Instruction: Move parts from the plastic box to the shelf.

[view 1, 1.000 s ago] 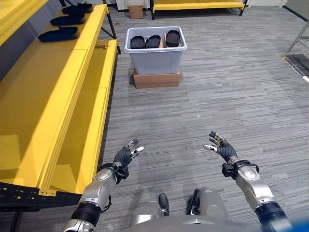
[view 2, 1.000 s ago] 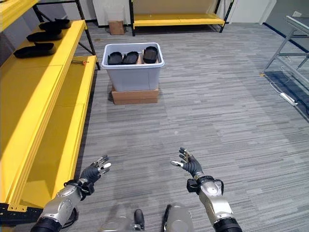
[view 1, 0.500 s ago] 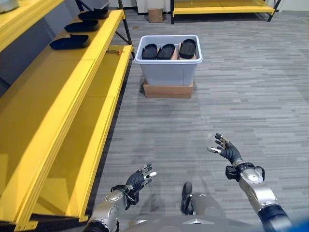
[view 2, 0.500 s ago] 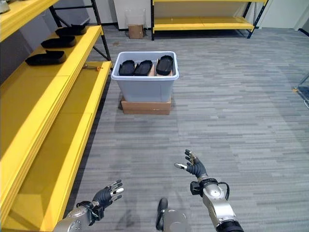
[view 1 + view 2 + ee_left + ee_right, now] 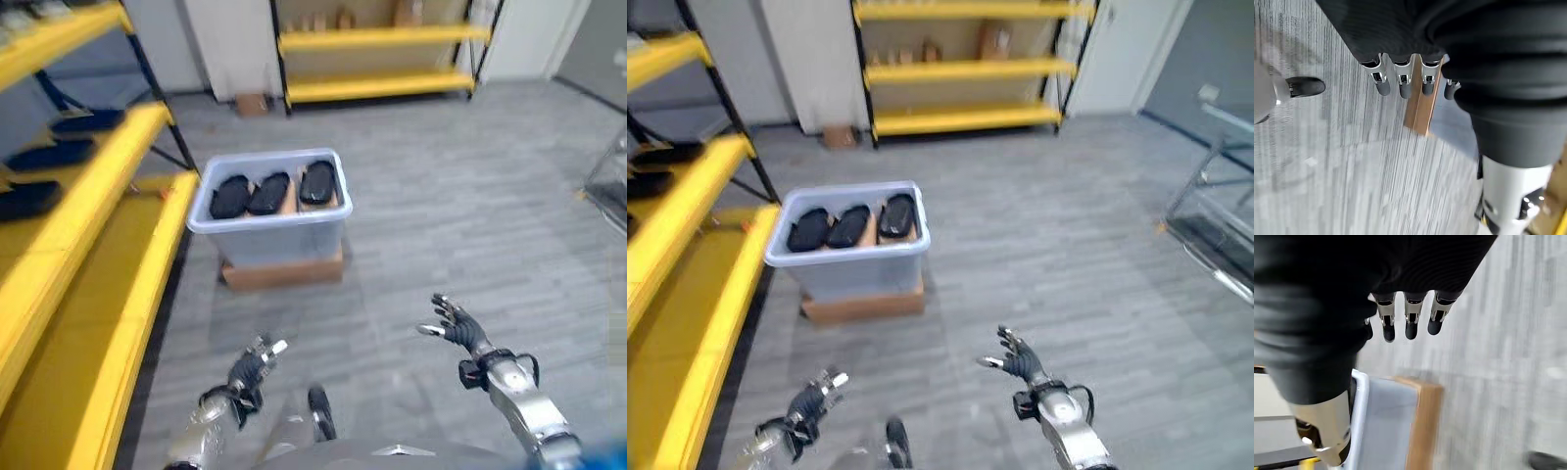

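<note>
- The left robot hand (image 5: 250, 369) hangs low over the floor with its fingers loosely straight and nothing in it. The right robot hand (image 5: 456, 329) is likewise spread and empty, held ahead of the body. I judge both are kept free for a pick not yet begun.
- The black parts (image 5: 271, 191) lie side by side in the plastic box (image 5: 269, 230), well ahead of both hands. The box stands on a cardboard base (image 5: 284, 271), probably to raise it for reaching.
- The yellow shelf (image 5: 73, 211) runs along the robot's left and already carries some dark parts (image 5: 44, 157).
- Those shelf parts are blurred and cut by the edge, and the box's depth is hidden.
</note>
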Robot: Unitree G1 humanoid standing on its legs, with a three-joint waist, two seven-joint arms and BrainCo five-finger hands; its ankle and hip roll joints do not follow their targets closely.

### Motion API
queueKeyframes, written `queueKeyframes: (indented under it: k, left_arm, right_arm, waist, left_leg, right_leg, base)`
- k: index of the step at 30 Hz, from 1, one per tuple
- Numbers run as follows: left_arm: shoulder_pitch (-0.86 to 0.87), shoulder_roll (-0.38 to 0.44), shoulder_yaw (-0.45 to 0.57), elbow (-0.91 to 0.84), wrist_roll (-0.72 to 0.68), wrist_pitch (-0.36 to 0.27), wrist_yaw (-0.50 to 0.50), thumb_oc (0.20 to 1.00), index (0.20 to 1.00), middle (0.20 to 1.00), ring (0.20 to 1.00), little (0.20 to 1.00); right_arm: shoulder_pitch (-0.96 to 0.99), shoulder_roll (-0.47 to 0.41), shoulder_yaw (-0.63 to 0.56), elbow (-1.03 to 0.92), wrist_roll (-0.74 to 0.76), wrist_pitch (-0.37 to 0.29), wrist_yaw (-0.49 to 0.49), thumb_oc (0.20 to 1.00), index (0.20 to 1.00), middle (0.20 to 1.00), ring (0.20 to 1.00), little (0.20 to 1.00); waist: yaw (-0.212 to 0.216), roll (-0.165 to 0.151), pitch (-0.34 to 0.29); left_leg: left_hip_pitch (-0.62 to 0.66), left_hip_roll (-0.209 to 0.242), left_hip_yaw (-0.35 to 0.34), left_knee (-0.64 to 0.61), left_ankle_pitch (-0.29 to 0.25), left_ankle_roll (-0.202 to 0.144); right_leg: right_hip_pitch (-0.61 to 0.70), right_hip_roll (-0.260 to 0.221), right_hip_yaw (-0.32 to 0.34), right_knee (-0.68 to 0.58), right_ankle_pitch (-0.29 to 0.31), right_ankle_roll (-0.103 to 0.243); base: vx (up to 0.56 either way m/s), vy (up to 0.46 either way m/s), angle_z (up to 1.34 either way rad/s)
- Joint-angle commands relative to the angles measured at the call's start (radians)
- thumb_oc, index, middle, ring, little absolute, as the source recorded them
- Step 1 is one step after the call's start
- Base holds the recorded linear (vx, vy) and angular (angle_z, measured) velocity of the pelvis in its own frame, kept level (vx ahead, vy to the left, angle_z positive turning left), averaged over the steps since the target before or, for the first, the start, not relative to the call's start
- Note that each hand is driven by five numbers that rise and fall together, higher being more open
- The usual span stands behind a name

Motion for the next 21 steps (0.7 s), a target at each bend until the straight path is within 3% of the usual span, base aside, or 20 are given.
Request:
queueKeyframes:
  k: [1,6,9,12,14,15,17,18,21]
  left_arm:
    - [-0.004,-0.023,-0.03,-0.064,0.0,-0.07,0.027,1.0,1.0,1.0,1.0,1.0]
    - [-0.019,-0.003,-0.034,-0.046,0.033,-0.065,0.029,1.0,1.0,1.0,1.0,1.0]
    - [-0.033,0.012,-0.034,-0.04,0.045,-0.054,0.043,1.0,1.0,1.0,1.0,1.0]
    - [-0.054,0.022,-0.037,-0.036,0.062,-0.037,0.078,1.0,1.0,1.0,1.0,1.0]
    - [-0.064,0.03,-0.038,-0.022,0.108,-0.026,0.088,1.0,1.0,1.0,1.0,1.0]
    - [-0.059,0.028,-0.04,-0.013,0.098,-0.034,0.091,1.0,1.0,1.0,1.0,1.0]
    - [-0.05,0.022,-0.041,-0.013,0.078,-0.04,0.11,1.0,1.0,1.0,1.0,1.0]
    - [-0.046,0.021,-0.039,-0.012,0.062,-0.04,0.127,1.0,1.0,1.0,1.0,1.0]
    - [-0.055,0.018,-0.03,-0.006,0.067,-0.042,0.129,1.0,1.0,1.0,1.0,1.0]
  right_arm:
    - [-0.064,-0.099,-0.07,-0.12,-0.005,-0.064,0.067,1.0,1.0,1.0,1.0,1.0]
    - [-0.046,-0.1,-0.069,-0.15,-0.003,-0.061,0.095,1.0,1.0,1.0,1.0,1.0]
    - [-0.045,-0.078,-0.068,-0.158,0.028,-0.046,0.077,1.0,1.0,1.0,1.0,1.0]
    - [-0.042,-0.045,-0.068,-0.17,0.006,-0.042,0.044,1.0,1.0,1.0,1.0,1.0]
    - [-0.041,-0.018,-0.063,-0.165,0.014,-0.039,0.0,1.0,1.0,1.0,1.0,1.0]
    - [-0.041,-0.007,-0.054,-0.158,-0.007,-0.053,-0.008,1.0,1.0,1.0,1.0,1.0]
    - [-0.05,-0.004,-0.04,-0.153,-0.017,-0.055,-0.012,1.0,1.0,1.0,1.0,1.0]
    - [-0.06,-0.006,-0.032,-0.146,-0.011,-0.051,-0.023,1.0,1.0,1.0,1.0,1.0]
    - [-0.074,-0.005,-0.034,-0.139,-0.007,-0.051,-0.025,1.0,1.0,1.0,1.0,1.0]
  waist:
    - [0.008,0.08,0.079]
    - [0.009,0.08,0.063]
    - [0.015,0.068,0.046]
    - [0.017,0.058,0.03]
    - [0.027,0.057,0.022]
    - [0.031,0.065,0.022]
    - [0.025,0.073,0.028]
    - [0.014,0.075,0.036]
    - [0.004,0.082,0.047]
  left_leg:
    - [0.193,0.213,-0.019,-0.285,0.035,-0.218]
    - [0.201,0.169,0.014,-0.202,-0.008,-0.192]
    - [0.231,0.113,0.019,-0.205,-0.038,-0.153]
    - [0.277,0.041,0.042,-0.237,-0.073,-0.097]
    - [0.339,-0.014,0.036,-0.289,-0.09,-0.059]
    - [0.372,-0.025,0.032,-0.314,-0.098,-0.046]
    - [0.406,-0.029,0.032,-0.335,-0.108,-0.04]
    - [0.43,-0.03,0.033,-0.347,-0.112,-0.041]
    - [0.46,-0.013,0.036,-0.36,-0.123,-0.054]
  right_leg:
    - [-0.012,-0.032,-0.071,-0.137,0.239,-0.005]
    - [0.026,-0.074,-0.095,-0.084,0.189,0.022]
    - [0.018,-0.097,-0.113,-0.026,0.215,0.043]
    - [-0.025,-0.132,-0.139,0.141,0.334,0.087]
    - [-0.087,-0.19,-0.171,0.351,0.453,0.114]
    - [-0.127,-0.209,-0.178,0.435,0.475,0.112]
    - [-0.191,-0.175,-0.177,0.451,0.477,0.11]
    - [-0.23,-0.13,-0.19,0.407,0.448,0.103]
    - [-0.286,-0.097,-0.233,0.305,0.427,0.093]
  base:
    - [0.4,0.492,-0.62]
    - [0.28,0.316,-0.05]
    - [0.24,0.304,0.21]
    - [0.22,0.349,0.1]
    - [0.27,0.43,0.3]
    - [0.16,0.273,0.28]
    - [0.1,0.15,0.07]
    - [0.08,0.076,-0.18]
    - [0.03,-0.001,-0.02]
